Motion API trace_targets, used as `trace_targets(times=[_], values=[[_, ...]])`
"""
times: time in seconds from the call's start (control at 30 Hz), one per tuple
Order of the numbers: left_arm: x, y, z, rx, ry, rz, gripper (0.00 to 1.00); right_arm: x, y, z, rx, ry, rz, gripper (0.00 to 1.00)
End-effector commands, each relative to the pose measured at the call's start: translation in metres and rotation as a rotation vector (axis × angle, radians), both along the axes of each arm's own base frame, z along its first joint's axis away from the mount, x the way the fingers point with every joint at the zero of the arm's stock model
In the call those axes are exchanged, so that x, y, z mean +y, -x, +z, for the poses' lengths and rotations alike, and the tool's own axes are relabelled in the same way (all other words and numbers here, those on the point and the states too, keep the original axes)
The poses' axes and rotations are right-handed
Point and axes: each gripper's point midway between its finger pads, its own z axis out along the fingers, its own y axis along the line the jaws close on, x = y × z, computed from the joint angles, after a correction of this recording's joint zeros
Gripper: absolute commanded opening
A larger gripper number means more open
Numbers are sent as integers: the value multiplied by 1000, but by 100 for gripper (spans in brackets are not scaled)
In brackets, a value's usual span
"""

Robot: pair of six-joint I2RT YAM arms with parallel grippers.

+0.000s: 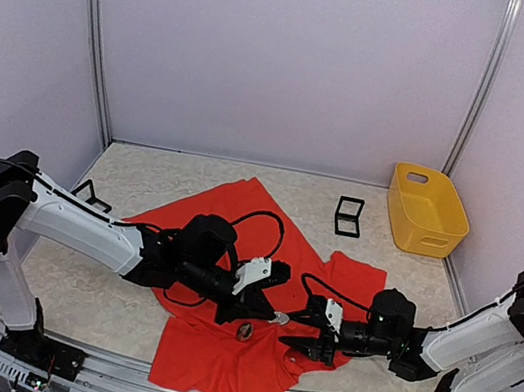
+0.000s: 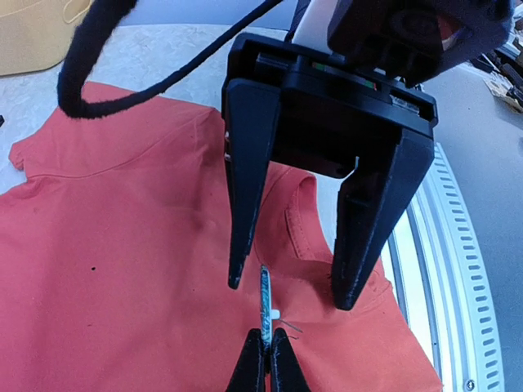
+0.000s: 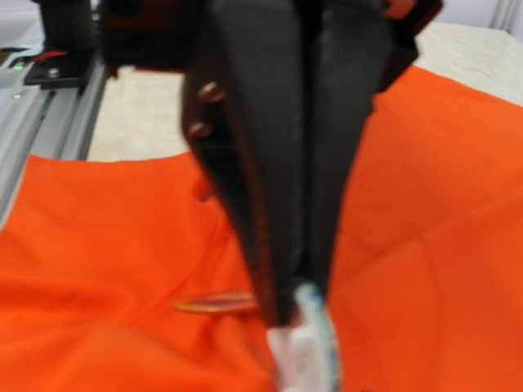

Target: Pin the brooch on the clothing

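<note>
— The black left gripper (image 2: pixel 267 359)?
— Clamped on a thin, round, pale brooch (image 2: pixel 265 296), held edge-on over the bright red fabric T-shirt (image 1: pixel 213 360).
— The black right gripper (image 2: pixel 290 292)?
— Half open beside it, holding nothing.
— Surroundings?
— The T-shirt lies rumpled at lower centre of a speckled beige table (image 1: pixel 164 174), within pale lilac walls (image 1: pixel 286 58).

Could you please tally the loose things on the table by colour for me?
Red: 1, the shirt
Yellow: 1, the bin
Black: 2, the frame by the bin and the frame at left
Brown: 1, the oval lying on the shirt
White: 1, the brooch in the left claw
Total: 6
</note>
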Motion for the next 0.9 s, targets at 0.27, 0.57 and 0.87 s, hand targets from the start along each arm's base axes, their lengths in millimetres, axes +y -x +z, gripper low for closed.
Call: trace_targets(times=[0.27, 0.57, 0.87], values=[[2, 6, 25, -25, 36, -30, 0, -5, -7, -52, 195, 132, -88, 17], [5, 8, 21, -15, 13, -26, 0, -3, -2, -35, 186, 81, -44, 37], [6, 7, 20, -16, 8, -15, 0, 14, -15, 22, 57, -79, -46, 63]])
